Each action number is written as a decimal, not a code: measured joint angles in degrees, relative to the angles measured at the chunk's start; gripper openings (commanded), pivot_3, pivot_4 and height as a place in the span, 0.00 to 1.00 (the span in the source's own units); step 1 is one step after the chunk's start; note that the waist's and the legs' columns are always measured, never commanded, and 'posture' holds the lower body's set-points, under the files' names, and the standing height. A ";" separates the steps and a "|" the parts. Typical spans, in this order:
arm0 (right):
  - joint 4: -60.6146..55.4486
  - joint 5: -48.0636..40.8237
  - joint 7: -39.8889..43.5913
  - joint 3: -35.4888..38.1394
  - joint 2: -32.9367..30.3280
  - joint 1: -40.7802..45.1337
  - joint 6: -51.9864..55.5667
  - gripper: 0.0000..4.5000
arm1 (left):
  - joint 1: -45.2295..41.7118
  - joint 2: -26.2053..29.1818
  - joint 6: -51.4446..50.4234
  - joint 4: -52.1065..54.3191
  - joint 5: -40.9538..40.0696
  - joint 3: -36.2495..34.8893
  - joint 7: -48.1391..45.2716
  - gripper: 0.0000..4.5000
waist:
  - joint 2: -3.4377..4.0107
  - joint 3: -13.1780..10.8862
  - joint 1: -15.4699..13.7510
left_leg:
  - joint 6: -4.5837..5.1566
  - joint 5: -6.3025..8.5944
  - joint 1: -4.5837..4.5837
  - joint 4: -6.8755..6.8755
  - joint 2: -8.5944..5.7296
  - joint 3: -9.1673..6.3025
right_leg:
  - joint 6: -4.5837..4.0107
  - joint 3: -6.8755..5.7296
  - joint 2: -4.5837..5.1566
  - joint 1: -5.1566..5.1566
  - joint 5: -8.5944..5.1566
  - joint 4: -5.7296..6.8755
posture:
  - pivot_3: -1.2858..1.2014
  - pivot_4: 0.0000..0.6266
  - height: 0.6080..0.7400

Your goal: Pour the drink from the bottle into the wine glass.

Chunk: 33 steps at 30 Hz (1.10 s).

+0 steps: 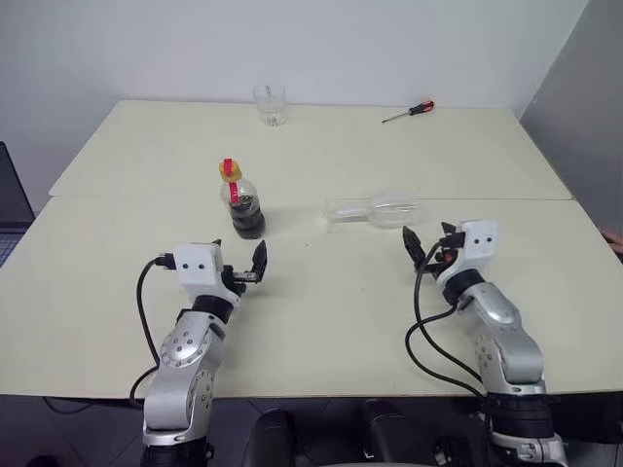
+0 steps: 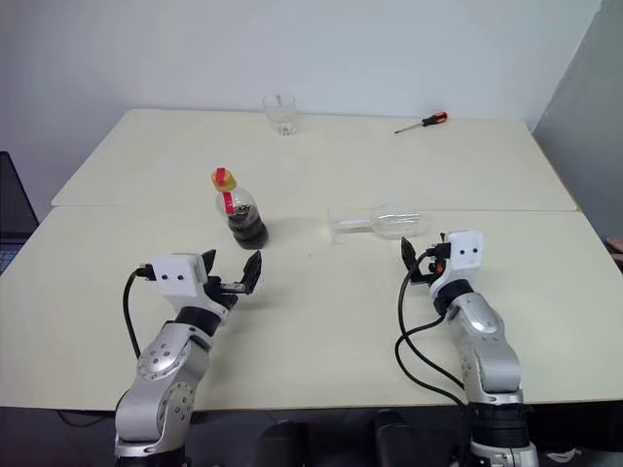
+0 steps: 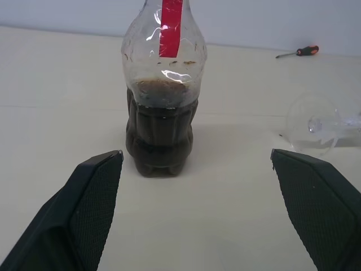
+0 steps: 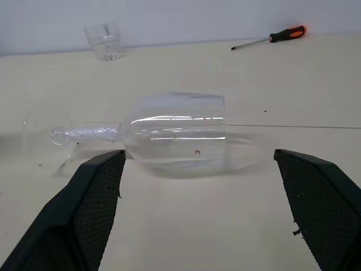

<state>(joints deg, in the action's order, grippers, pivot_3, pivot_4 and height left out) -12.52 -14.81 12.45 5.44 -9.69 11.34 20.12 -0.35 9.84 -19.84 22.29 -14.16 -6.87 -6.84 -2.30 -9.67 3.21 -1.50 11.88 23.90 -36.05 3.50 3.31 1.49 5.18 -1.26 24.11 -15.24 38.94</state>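
Note:
The bottle (image 1: 243, 202) stands upright left of the table's middle, with a yellowish cap, a red label strip and the dark drink (image 3: 161, 135) filling its lower half. My left gripper (image 1: 247, 271) hovers open just in front of it, apart from it, its fingers (image 3: 90, 197) spread wider than the bottle. To the right, the wine glass (image 4: 175, 132) lies on its side, foot toward the bottle and empty. The right gripper (image 1: 429, 243) is open close in front of the glass bowl, not touching it.
A short clear tumbler (image 1: 270, 104) stands at the table's far edge, and a red-handled screwdriver (image 1: 409, 111) lies at the far right. The cream table (image 1: 321, 321) has a seam running across behind the bottle and glass. A grey wall panel (image 1: 584, 107) rises beyond the right edge.

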 measured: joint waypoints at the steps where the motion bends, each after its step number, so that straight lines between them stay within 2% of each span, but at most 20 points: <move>1: -0.14 0.00 0.03 0.03 -0.23 -0.02 0.09 1.00 | 0.00 0.02 0.00 0.00 0.22 0.00 0.02 0.99 | 0.00 0.00 0.00 | 0.00 0.00 0.00 0.00 0.00 0.00 | 0.00 0.00 0.00 0.00 0.00 0.00 | 0.52 0.24 1.00; 20: -1.34 -2.16 5.27 -3.62 -1.63 -0.84 1.08 1.00 | -0.28 0.36 0.02 -1.26 0.24 -2.09 -0.21 0.99 | 0.00 0.00 -0.02 | 0.00 0.00 0.00 0.00 0.00 -0.01 | 0.00 -0.02 0.00 -0.01 0.00 0.00 | 0.52 0.24 1.00; 28: -5.91 -4.37 14.24 -10.23 -6.45 0.34 5.40 1.00 | -8.79 0.93 -1.41 -10.35 2.29 -2.47 1.78 0.99 | -0.04 0.01 -0.14 | 0.00 0.00 0.00 -0.02 -0.07 -0.02 | 0.00 -0.08 -0.07 -0.02 0.00 0.00 | 0.52 0.24 1.00; 33: -6.65 -4.03 16.56 -14.01 -7.70 0.68 6.14 1.00 | -13.02 1.47 -0.79 -15.68 2.89 -2.51 1.20 0.99 | -0.06 0.01 -0.20 | 0.00 0.00 0.00 -0.02 -0.06 -0.03 | 0.00 -0.07 -0.09 -0.02 0.01 0.00 | 0.52 0.24 1.00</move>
<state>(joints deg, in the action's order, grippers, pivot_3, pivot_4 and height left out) -19.17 -18.84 29.00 -8.56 -17.40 12.02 26.26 -13.37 11.31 -20.62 6.62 -11.27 -9.38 -5.64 -2.36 -9.65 3.01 -1.50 11.88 23.91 -36.07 3.45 3.28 1.49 5.10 -1.35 24.10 -15.24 38.95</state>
